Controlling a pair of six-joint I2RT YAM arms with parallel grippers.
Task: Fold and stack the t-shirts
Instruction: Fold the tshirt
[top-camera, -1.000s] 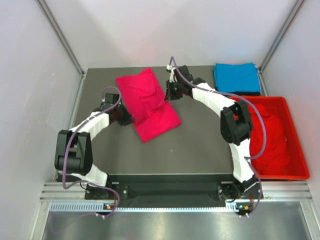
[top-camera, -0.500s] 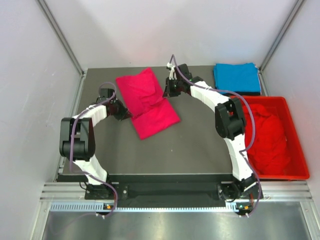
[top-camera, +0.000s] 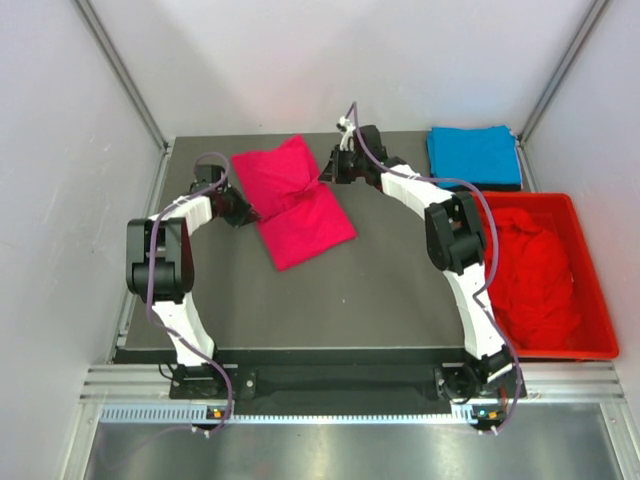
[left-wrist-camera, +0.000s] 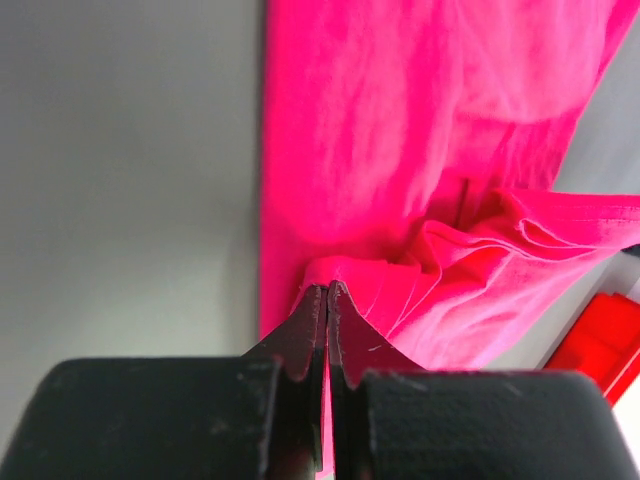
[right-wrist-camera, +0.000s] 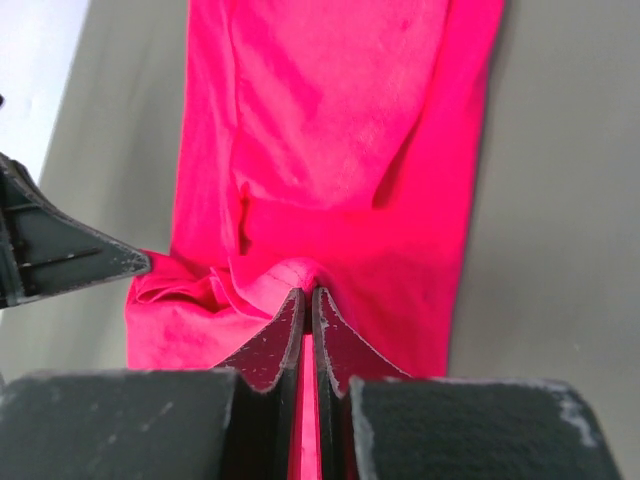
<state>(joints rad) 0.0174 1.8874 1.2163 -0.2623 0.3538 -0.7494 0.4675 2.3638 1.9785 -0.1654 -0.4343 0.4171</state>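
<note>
A bright pink t-shirt (top-camera: 290, 172) lies partly folded on the dark table, pinched in at its waist from both sides. My left gripper (top-camera: 244, 211) is shut on a fold at the shirt's left edge; the left wrist view shows the tips (left-wrist-camera: 328, 291) closed on pink t-shirt cloth (left-wrist-camera: 400, 150). My right gripper (top-camera: 328, 179) is shut on the opposite edge, its tips (right-wrist-camera: 307, 293) biting a ridge of the same pink t-shirt (right-wrist-camera: 340, 120). A folded sky-blue t-shirt (top-camera: 475, 155) rests at the back right. Red t-shirts (top-camera: 530, 280) lie heaped in the crate.
A red plastic crate (top-camera: 560, 352) stands along the table's right side, a corner of the crate (left-wrist-camera: 600, 340) showing in the left wrist view. White walls and metal posts close in the table on three sides. The left gripper's finger (right-wrist-camera: 60, 255) shows at the right wrist view's left edge.
Both grippers, still shut on the pink t-shirt, moved toward the back of the table, the left one also left. The shirt's pinched waist went with them, and its near half slid back and left.
</note>
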